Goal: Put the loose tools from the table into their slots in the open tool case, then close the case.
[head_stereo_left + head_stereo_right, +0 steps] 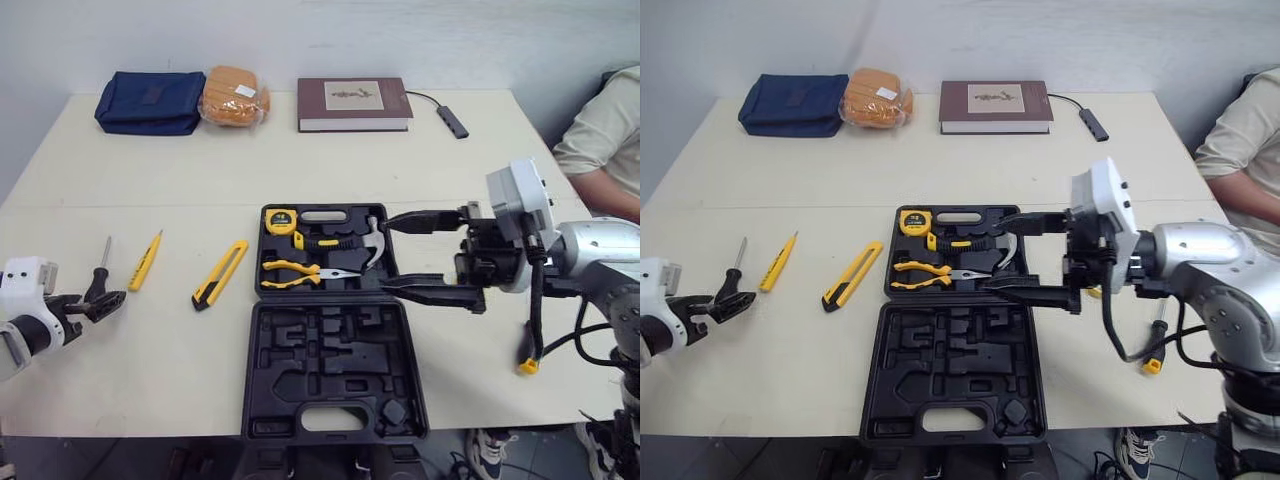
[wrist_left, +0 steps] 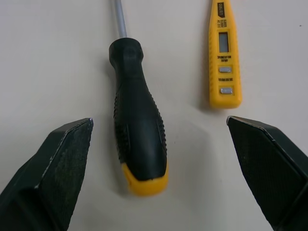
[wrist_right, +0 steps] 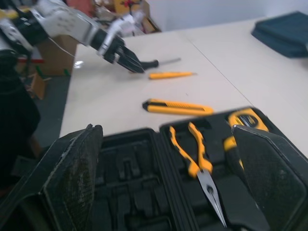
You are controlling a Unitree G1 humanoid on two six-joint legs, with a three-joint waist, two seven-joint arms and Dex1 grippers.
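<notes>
**Left gripper lines up on the black screwdriver**

Left gripper (image 1: 108, 301) hangs low at the near left of the table with its fingers spread wide. In the wrist view the black screwdriver (image 2: 139, 139) lies between them, its yellow butt toward us and neither pad touching it. We judge this to be the approach to a pick. Next we need to drop a little, centre on the ribbed handle and close squarely across it.

Just beyond it lies the yellow tester pen (image 1: 145, 260), near enough that a wide finger could nudge it. Further right is the utility knife (image 1: 220, 273).

At mid-table the tool case (image 1: 335, 360) lies open, its near half bare. The far half holds the tape measure (image 1: 281, 220), the pliers (image 1: 300, 272) and the hammer (image 1: 350, 242).

Our right gripper (image 1: 388, 255) hovers over the case's right edge, jaws apart and empty. What looks like a second screwdriver (image 1: 1153, 352) lies on the table beneath that arm.

With several tools loose and the case not yet closed, we judge the task to be partway through.

Along the far edge sit a blue pouch (image 1: 150, 100), an orange packet (image 1: 235, 95) and a book (image 1: 353, 103).
</notes>
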